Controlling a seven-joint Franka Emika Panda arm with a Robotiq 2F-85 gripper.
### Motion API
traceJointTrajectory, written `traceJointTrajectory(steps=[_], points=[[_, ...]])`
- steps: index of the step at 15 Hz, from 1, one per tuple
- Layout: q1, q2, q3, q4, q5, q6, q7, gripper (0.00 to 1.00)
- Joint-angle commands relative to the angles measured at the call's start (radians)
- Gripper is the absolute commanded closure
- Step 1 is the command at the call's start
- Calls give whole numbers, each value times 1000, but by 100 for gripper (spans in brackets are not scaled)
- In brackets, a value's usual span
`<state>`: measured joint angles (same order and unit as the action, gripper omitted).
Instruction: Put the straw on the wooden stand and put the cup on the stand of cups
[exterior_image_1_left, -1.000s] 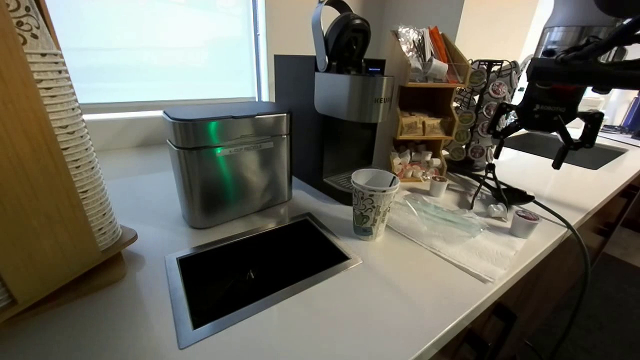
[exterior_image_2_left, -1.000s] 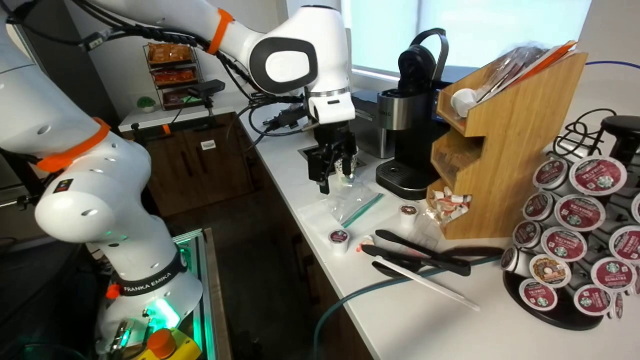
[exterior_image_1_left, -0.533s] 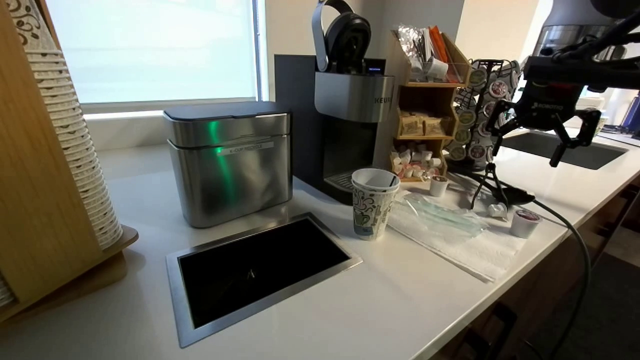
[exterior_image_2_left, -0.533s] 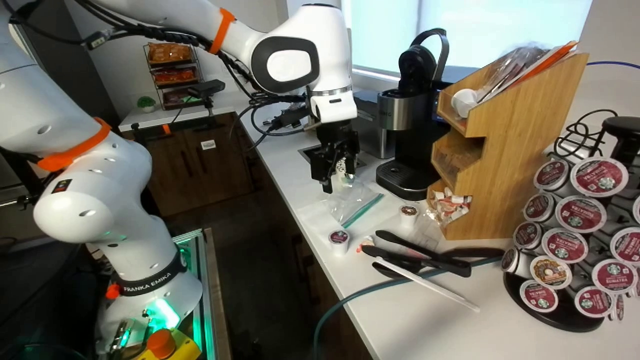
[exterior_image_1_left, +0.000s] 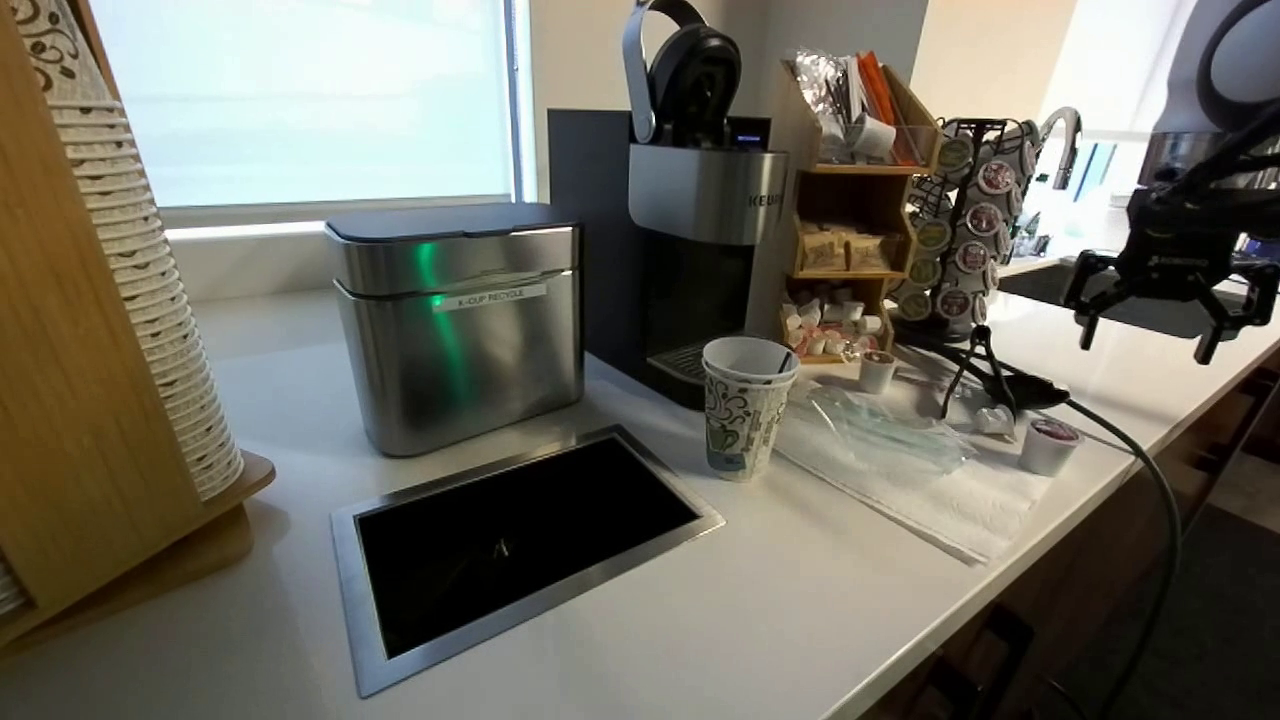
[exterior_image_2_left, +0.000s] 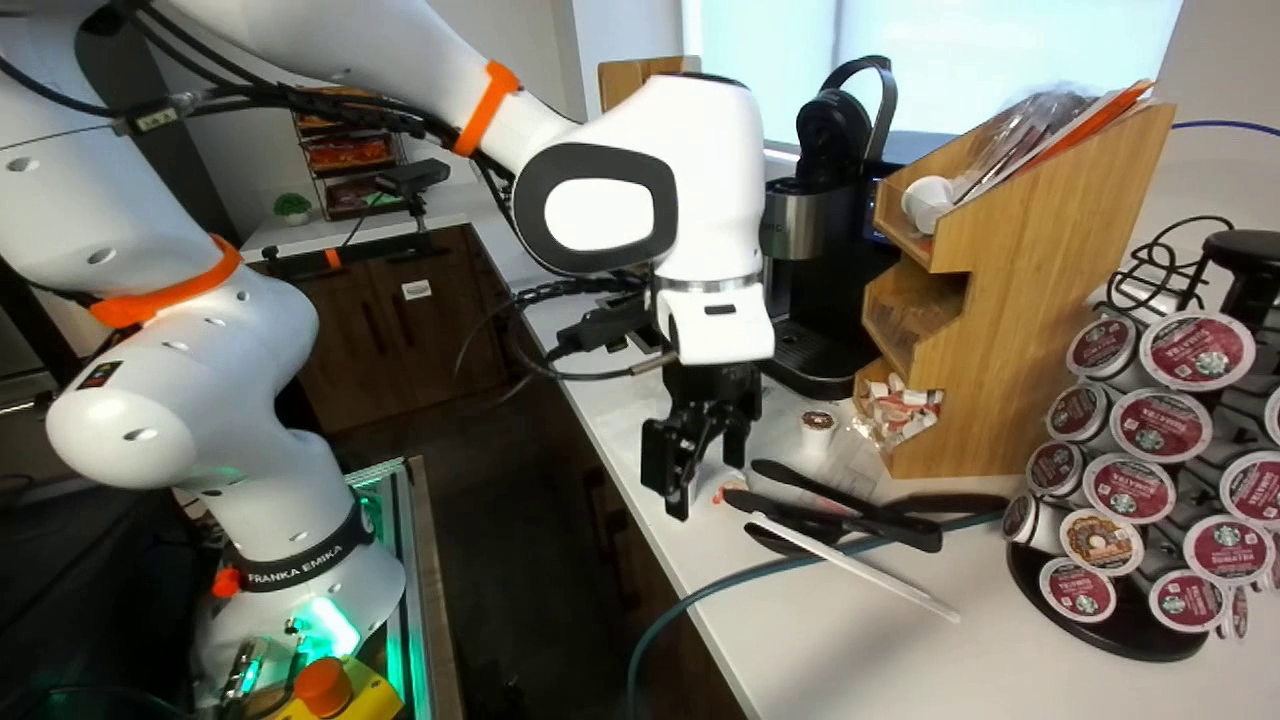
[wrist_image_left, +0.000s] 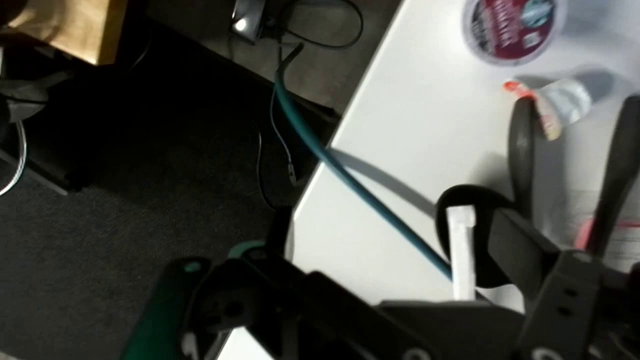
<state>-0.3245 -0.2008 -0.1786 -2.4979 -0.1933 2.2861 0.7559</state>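
The straw (exterior_image_2_left: 870, 572) is a long white paper-wrapped stick, lying on the counter across black utensils; its end shows in the wrist view (wrist_image_left: 461, 250). The wooden stand (exterior_image_2_left: 1050, 300) holds packets and wrapped items, and stands by the coffee machine in both exterior views (exterior_image_1_left: 872, 170). The patterned paper cup (exterior_image_1_left: 740, 415) stands upright on the counter, apparently two nested, with a dark stick inside. The stand of cups (exterior_image_1_left: 90, 400) is wooden with tall cup stacks. My gripper (exterior_image_1_left: 1146, 342) is open and empty above the counter, beside the straw and utensils (exterior_image_2_left: 706, 482); its fingers frame the wrist view (wrist_image_left: 400, 240).
Black plastic utensils (exterior_image_2_left: 840, 515) and a teal cable (exterior_image_2_left: 720, 590) lie around the straw. A pod rack (exterior_image_2_left: 1160, 470), loose pods (exterior_image_2_left: 817, 430), a plastic bag (exterior_image_1_left: 890, 430), a coffee machine (exterior_image_1_left: 705, 200), a metal bin (exterior_image_1_left: 470, 350) and a framed counter opening (exterior_image_1_left: 350, 600) are nearby.
My gripper has moved along the counter, away from the cup and plastic bag, toward the utensils and straw. It stays open. The cup and straw have not moved.
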Motion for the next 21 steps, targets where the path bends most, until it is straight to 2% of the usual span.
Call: traceJointTrajectory(steps=[1, 2, 7, 9, 11, 13, 15, 21], points=[[-30, 131, -51, 88, -47, 28, -95, 0], [-17, 56, -42, 37, -33, 7, -59, 0], [-12, 83, -49, 57, -26, 20, -88, 0], [-7, 100, -53, 70, -27, 31, -160, 0], [4, 118, -60, 87, 23, 24, -287, 0], [16, 142, -71, 110, 114, 10, -443, 0], [23, 174, -75, 145, 207, -35, -521, 0], [25, 268, -75, 243, 308, -148, -489, 0]])
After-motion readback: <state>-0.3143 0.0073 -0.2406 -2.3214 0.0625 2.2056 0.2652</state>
